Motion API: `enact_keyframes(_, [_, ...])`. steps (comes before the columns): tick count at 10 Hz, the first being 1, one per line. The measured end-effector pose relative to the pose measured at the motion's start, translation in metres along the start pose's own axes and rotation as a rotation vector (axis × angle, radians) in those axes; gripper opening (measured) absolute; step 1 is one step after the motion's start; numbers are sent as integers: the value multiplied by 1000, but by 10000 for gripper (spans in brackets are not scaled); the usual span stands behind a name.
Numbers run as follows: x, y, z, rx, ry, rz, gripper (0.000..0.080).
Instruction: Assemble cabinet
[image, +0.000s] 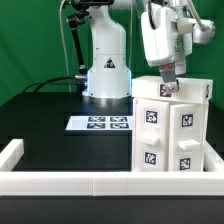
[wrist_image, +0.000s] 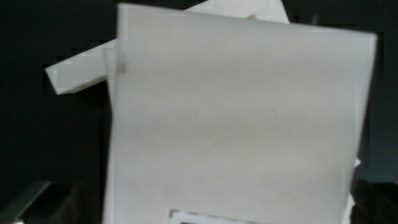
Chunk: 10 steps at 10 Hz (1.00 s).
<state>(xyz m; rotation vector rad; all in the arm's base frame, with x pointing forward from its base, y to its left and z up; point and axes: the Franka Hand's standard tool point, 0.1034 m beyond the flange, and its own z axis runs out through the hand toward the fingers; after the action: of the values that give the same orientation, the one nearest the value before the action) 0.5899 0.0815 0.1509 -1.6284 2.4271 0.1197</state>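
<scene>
Cabinet (image: 172, 130) stands upright on the table (image: 50, 125), at the exterior view's right beside the rail (image: 100, 180), long axis vertical; the claw (image: 168, 88) sits directly above, touching its top, opening hidden.

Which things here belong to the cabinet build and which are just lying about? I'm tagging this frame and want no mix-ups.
Part of the job:
- cabinet, white tagged body standing upright at the exterior view's right
- gripper, down at the cabinet's top

Not part of it:
- marker board, flat on the black table
- low white border rail along the table's edge
</scene>
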Motion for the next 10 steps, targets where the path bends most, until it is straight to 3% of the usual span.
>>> enact_keyframes(3, [-6, 1, -14, -5, -20, -48, 797])
enact_keyframes(4, [-10, -1, -22, 4, -36, -52, 797])
enact_keyframes(7, [-11, -1, -22, 3, -46, -95, 797])
enact_keyframes(10, [-15, 0, -22, -42, -18, -393, 797])
